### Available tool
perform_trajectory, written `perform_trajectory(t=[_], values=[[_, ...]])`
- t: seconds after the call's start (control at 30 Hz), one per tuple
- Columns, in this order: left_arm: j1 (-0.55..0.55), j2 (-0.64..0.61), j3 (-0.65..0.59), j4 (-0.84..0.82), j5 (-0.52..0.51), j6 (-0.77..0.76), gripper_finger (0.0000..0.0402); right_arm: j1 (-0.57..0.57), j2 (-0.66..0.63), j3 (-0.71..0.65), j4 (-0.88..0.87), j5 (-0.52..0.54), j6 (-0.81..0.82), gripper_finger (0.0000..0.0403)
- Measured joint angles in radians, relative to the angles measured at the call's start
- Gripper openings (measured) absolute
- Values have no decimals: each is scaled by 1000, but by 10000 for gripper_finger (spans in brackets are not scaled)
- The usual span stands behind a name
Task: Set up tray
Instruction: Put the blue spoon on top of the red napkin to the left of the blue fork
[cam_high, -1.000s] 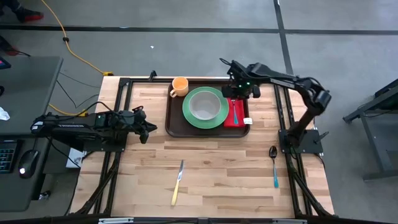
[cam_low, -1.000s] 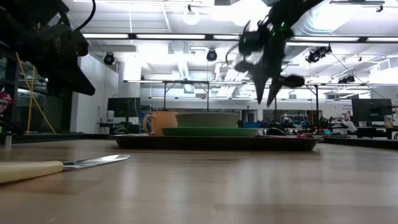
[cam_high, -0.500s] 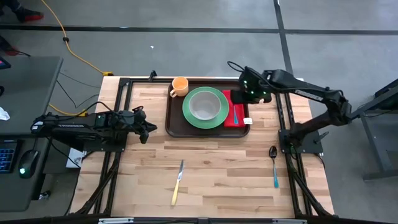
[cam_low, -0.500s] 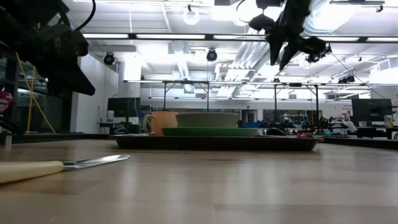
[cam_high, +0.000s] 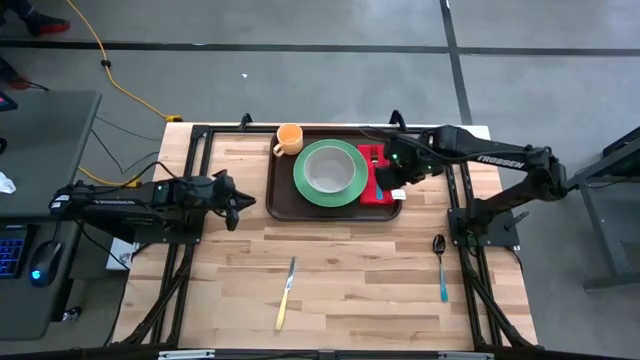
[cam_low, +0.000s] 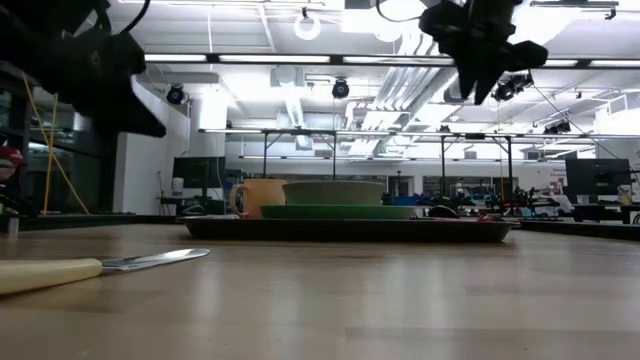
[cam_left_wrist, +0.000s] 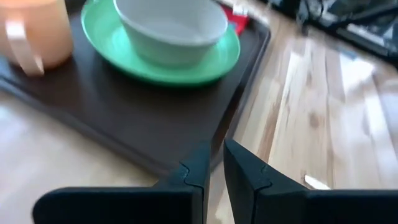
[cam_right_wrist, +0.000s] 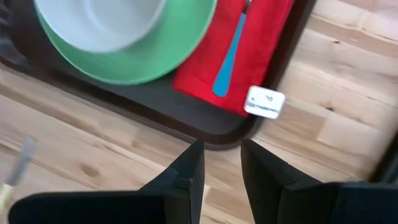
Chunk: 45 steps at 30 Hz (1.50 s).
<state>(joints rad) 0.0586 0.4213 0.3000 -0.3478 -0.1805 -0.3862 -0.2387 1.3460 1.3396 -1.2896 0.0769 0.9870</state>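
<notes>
The dark brown tray (cam_high: 282, 190) lies at the table's far middle. On it stand a green plate (cam_high: 347, 190) with a pale bowl (cam_high: 328, 170), an orange mug (cam_high: 289, 138), and a red napkin (cam_high: 368, 195) with a blue-handled utensil (cam_right_wrist: 229, 62) lying on it. My right gripper (cam_high: 388, 182) hangs high above the tray's near right corner (cam_right_wrist: 211, 134), empty, its fingers a narrow gap apart (cam_right_wrist: 222, 163). My left gripper (cam_high: 240, 202) is slightly open and empty, left of the tray (cam_left_wrist: 143, 124).
A yellow-handled knife (cam_high: 286, 293) lies near the table's near edge at the middle. A blue-handled spoon (cam_high: 441, 268) lies at the near right. A white tag (cam_right_wrist: 265, 102) sticks out from the napkin's near corner. Bare wood lies between tray and cutlery.
My right gripper has risen from just above the red napkin to well above the tray, swung a little right, then come toward the table's near edge over the tray's near right corner. My left gripper has shifted slightly toward the tray. The tray's things have stayed put.
</notes>
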Motion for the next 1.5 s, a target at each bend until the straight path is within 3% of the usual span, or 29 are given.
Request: perform_trajectory(t=[0.37, 0.5, 0.73, 0.97, 1.5], values=[[0, 0, 0, 124, -12, 38, 76, 140, -2, 0, -133, 116, 25, 83], [0, 0, 0, 122, 52, 23, 76, 203, -17, 0, -176, 180, 57, 83], [0, 0, 0, 125, 127, 23, 76, 298, -83, 0, -205, 176, 178, 83], [0, 0, 0, 176, 176, 38, 76, 389, -156, 0, -218, 81, 324, 83], [0, 0, 0, 164, 198, 40, 76, 545, -154, 0, -226, -209, 546, 83]])
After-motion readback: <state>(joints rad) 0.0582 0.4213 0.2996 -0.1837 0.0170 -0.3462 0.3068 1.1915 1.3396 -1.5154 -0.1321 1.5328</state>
